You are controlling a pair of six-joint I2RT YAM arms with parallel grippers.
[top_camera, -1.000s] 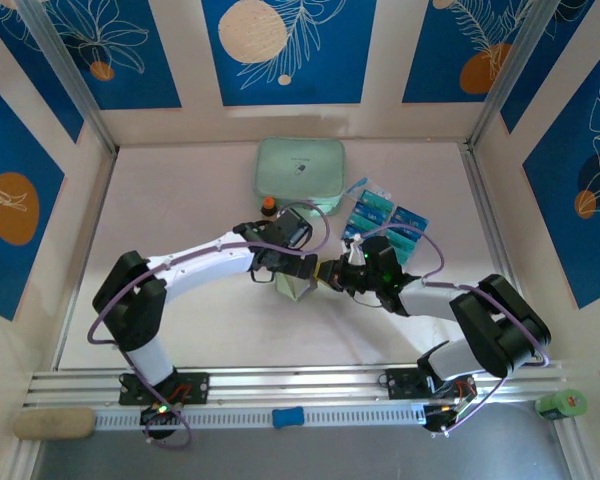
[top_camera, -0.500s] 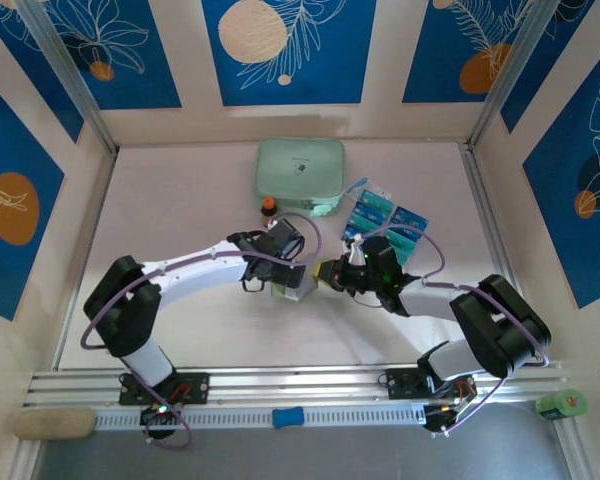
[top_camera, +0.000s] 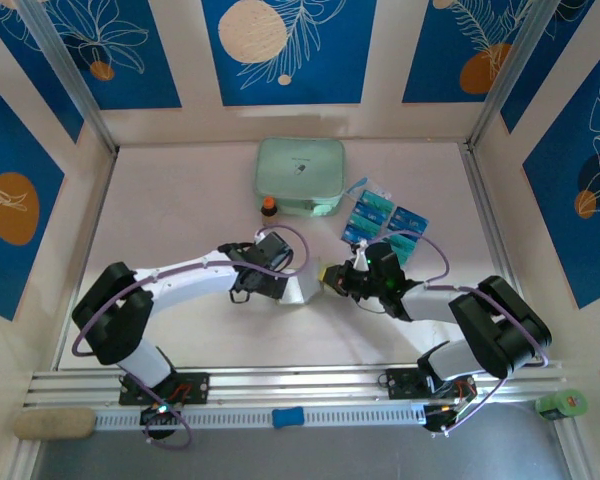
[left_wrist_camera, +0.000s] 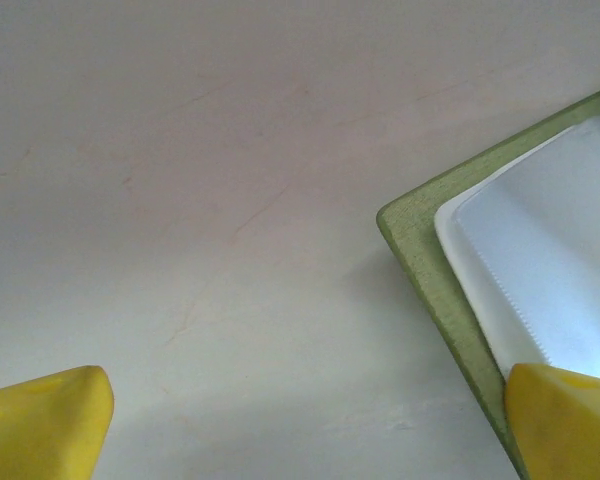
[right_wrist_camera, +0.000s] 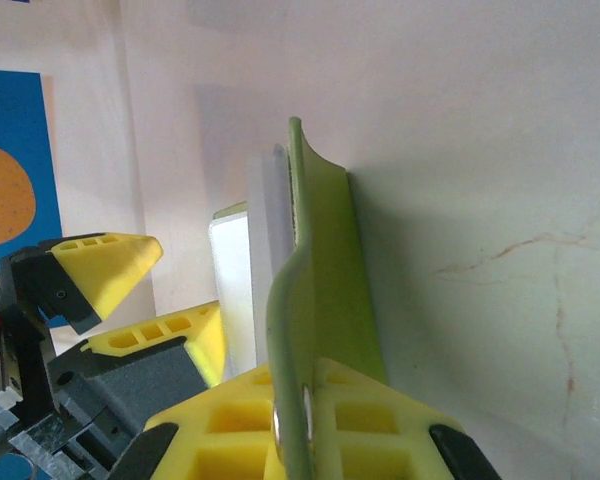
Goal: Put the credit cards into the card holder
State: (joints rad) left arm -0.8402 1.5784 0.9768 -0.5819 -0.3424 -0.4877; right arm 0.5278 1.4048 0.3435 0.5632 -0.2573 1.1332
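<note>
While the right gripper (right_wrist_camera: 300, 430) stands clamped on the small olive-green flexible card holder (top_camera: 304, 289) at mid-table, the left gripper (left_wrist_camera: 300, 420) gapes wide beside its clear pocket (left_wrist_camera: 540, 270); the thin blue-teal credit cards (top_camera: 382, 216) lie far-right, nearer the right arm (top_camera: 450, 300).

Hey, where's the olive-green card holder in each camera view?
Top external: olive-green square fabric card holder, mid-frame.
Left wrist: the holder's green corner, at the right edge.
Right wrist: centre, edge-on, clamped in the right gripper.
Shared landmark: its clear plastic pocket.
</note>
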